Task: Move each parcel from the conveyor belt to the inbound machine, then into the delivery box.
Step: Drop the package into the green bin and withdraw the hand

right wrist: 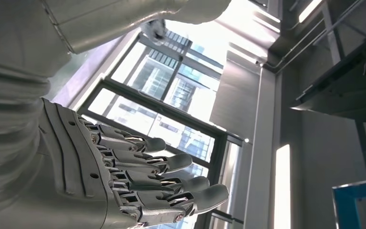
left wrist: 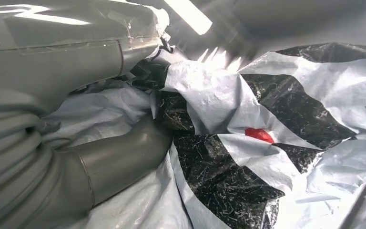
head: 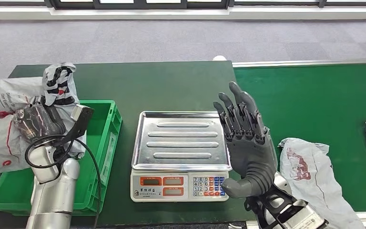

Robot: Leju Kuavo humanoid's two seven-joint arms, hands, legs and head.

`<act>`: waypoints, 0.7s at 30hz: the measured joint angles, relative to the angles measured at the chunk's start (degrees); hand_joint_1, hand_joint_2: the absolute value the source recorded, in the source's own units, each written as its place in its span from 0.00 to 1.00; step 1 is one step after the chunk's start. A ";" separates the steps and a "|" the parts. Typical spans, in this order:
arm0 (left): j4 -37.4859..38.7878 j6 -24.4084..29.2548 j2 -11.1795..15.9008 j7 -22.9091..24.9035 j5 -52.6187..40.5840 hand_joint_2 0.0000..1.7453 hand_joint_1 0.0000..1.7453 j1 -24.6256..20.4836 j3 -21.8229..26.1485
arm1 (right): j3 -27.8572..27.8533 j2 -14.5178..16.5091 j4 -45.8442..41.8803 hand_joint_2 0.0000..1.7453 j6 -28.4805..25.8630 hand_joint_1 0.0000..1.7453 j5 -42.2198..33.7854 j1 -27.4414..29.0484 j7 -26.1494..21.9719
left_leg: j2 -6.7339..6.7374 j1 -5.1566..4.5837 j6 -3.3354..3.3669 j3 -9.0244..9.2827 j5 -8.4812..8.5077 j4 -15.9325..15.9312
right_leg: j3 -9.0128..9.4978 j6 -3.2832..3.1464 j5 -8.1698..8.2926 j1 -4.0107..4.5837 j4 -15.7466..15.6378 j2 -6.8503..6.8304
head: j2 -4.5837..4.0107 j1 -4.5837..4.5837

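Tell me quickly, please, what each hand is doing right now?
Left hand: holding the black-and-white parcel over the green bin.
Right hand: open, empty, fingers raised.

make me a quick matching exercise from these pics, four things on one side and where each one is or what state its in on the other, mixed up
Things:
1. left hand
2. right hand
3. scale tray
4. grey parcel with red print

States:
A. lying on the green conveyor belt
B. bare, nothing on it
C. raised, fingers spread, holding nothing
D. holding a black-and-white parcel over the green crate

Pairs: 1-D, 2-C, 3-B, 4-A
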 joint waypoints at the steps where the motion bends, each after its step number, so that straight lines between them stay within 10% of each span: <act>1: 2.60 -0.27 0.44 0.41 1.04 1.00 1.00 0.00 0.01 | 0.00 -0.04 -0.17 1.00 -0.15 0.00 0.22 0.04 0.25 | 0.00 0.00 0.00 0.00 0.00 0.00 | -0.01 0.00 0.00 0.00 0.00 0.00 | 0.00 0.01; 4: 8.77 -0.74 1.32 0.67 2.85 1.00 1.00 -0.02 0.01 | 0.00 -0.18 -0.54 1.00 -0.50 0.00 0.52 0.16 0.57 | -0.01 0.00 0.00 -0.01 0.00 0.01 | -0.01 0.00 0.01 -0.01 0.00 -0.01 | 0.00 0.02; 8: 13.42 -4.84 1.79 2.19 3.89 1.00 0.07 -1.38 0.01 | 0.00 -0.33 -0.60 1.00 -0.61 0.00 1.48 0.25 0.92 | -0.10 -0.05 0.00 0.04 -0.01 0.00 | 0.08 0.01 -0.01 -0.05 -0.01 -0.07 | 0.00 0.02; 9: 14.54 -6.98 1.84 2.87 4.38 1.00 0.00 -1.75 0.01 | -0.01 -0.37 -0.60 1.00 -0.63 0.00 2.14 0.27 1.33 | -0.09 -0.07 -0.01 0.08 -0.02 -0.02 | 0.11 0.01 -0.01 -0.07 -0.01 -0.07 | 0.00 0.02; 13: 18.23 -10.41 1.79 3.89 7.42 0.00 0.00 -2.49 -0.01 | -1.18 -0.44 -0.60 1.00 -1.06 0.00 7.23 0.25 5.64 | -0.07 -0.20 -0.02 0.42 -0.04 -0.18 | 0.33 0.01 -0.05 -0.20 -0.02 -0.06 | 0.00 0.02; 17: 17.94 -8.44 0.82 1.43 14.75 0.00 0.00 -1.51 0.05 | -6.34 -1.21 -0.48 0.00 -4.40 0.00 16.54 -0.02 11.51 | -0.08 -0.44 0.00 0.86 -0.06 -0.39 | 0.68 0.04 -0.13 -0.43 -0.02 -0.07 | 0.00 0.02; 21: 10.12 -7.34 -1.86 -7.47 36.34 0.00 0.00 2.29 0.15 | -12.51 -6.56 3.01 0.00 -10.76 0.00 31.19 -0.53 19.70 | -0.07 -0.83 0.19 1.42 -0.40 -0.60 | 1.42 0.27 -0.44 -0.82 -0.09 -0.06 | 0.00 0.02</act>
